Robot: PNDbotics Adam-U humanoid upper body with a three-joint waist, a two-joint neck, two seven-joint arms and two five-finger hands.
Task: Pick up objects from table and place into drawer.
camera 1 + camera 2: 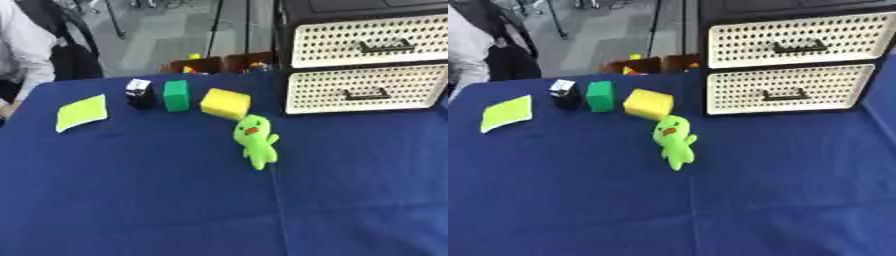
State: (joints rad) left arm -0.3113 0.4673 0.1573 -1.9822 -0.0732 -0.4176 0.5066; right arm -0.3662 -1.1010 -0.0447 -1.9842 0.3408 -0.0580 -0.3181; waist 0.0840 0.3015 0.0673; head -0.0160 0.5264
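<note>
A green plush bird [255, 140] with an orange beak lies on the blue tablecloth [157, 200] near the middle. Behind it, left to right, stand a small black and white box [138, 93], a green block [176, 95] and a yellow sponge block [225, 103]. A flat yellow-green sheet [81, 112] lies at the far left. At the back right stands a black drawer unit with two white perforated drawers, the upper [372, 41] and the lower [363, 89], both shut, each with a black handle. Neither of my hands shows in any view.
Brown boxes [219, 63] with small coloured things sit just behind the table's far edge. A person in a grey sleeve [24, 50] stands at the far left, off the table. A seam in the cloth [278, 210] runs toward the front.
</note>
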